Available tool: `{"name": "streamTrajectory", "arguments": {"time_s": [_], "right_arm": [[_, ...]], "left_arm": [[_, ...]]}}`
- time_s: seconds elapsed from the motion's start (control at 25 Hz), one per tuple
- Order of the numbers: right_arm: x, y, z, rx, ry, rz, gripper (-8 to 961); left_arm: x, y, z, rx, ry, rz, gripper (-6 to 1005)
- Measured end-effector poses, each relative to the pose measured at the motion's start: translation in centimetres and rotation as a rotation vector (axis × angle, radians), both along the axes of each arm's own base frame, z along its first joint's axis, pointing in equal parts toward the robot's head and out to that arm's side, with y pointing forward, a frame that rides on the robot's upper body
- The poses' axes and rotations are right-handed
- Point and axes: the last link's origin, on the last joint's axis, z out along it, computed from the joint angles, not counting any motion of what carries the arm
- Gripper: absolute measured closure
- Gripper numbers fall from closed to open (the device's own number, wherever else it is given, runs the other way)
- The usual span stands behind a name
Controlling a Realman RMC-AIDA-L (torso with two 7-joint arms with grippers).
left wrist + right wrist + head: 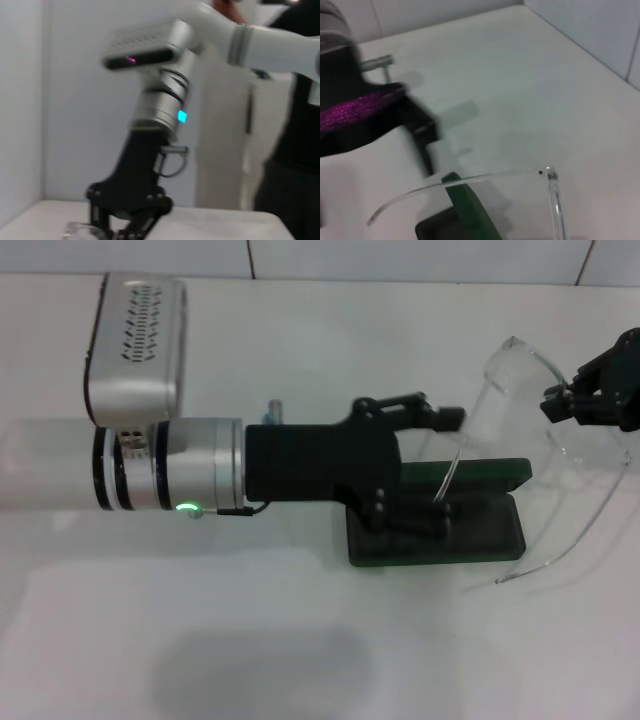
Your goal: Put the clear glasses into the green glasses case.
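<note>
You are holding the clear glasses (520,390) by the lens edge in the right tool (580,400), clenched on them, above the open green glasses case (470,525) on the white bench (300,640). They are probably light, slick and springy, so the long arms are likely swinging and snagging. The left tool (425,415) is reaching over the case; it is released, and it is crowding your drop path. Open bench is lying nearer you.

The left arm reaches across from nine o'clock, its silver wrist level, and the left gripper (440,465) has its black fingers spread apart. The right gripper (585,400) enters at two o'clock (fingers pinched together), tilted inward.
</note>
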Motion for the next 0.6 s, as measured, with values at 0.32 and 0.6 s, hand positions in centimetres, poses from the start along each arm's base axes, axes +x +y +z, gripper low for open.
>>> {"name": "streamTrajectory", "arguments": {"time_s": [0.32, 0.6], "right_arm": [[-0.8, 0.5, 0.4, -0.018, -0.029, -0.02, 848], [-1.6, 0.7, 0.3, -0.059, -0.082, -0.088, 847]], "left_arm": [[1.1, 1.2, 0.2, -0.102, 0.115, 0.016, 112], [1.5, 2.7, 0.3, -0.109, 0.168, 0.096, 112]]}}
